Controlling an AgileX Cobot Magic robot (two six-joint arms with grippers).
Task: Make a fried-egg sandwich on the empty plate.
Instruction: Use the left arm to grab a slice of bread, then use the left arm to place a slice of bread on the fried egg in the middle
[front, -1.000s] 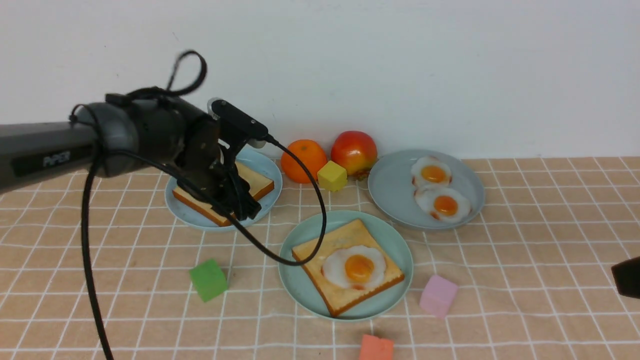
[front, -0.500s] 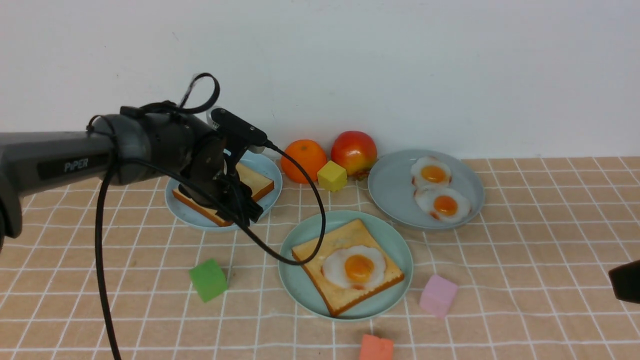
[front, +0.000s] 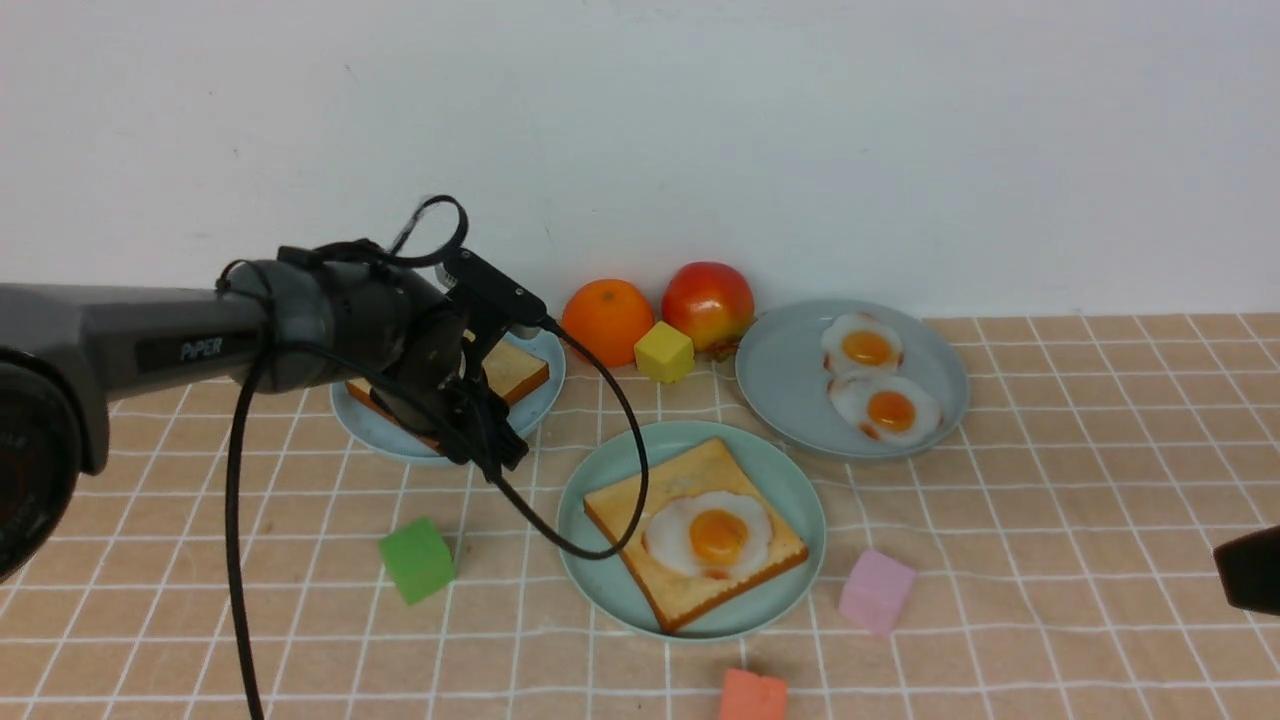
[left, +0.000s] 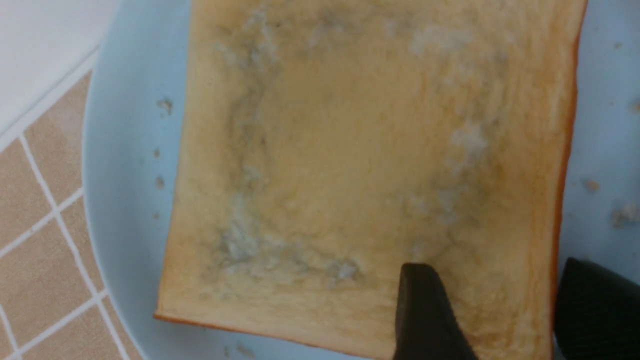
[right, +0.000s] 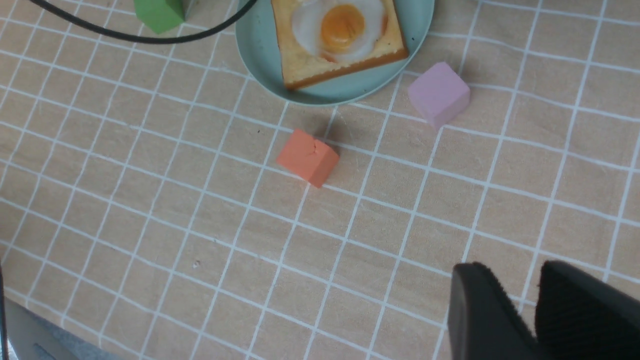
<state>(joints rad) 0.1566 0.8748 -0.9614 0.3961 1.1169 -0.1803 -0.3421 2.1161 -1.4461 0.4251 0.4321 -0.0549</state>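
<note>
Checked tablecloth (front: 1050, 560) – matt woven cloth; mint-green plate (front: 605, 590) – smooth plastic; toast slice (left: 350, 150) porous, matt, foam-like.

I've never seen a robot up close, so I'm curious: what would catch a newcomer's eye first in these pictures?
The long black arm stands out first, its open left gripper low over a toast slice on the pale blue plate at the back left. In the middle, the mint-green plate holds another toast topped with a fried egg; two spare eggs lie on the grey-blue plate at the back right.

Plain white wall (front: 800, 120) behind; tan white-gridded tablecloth (front: 1080, 480); even light.
</note>
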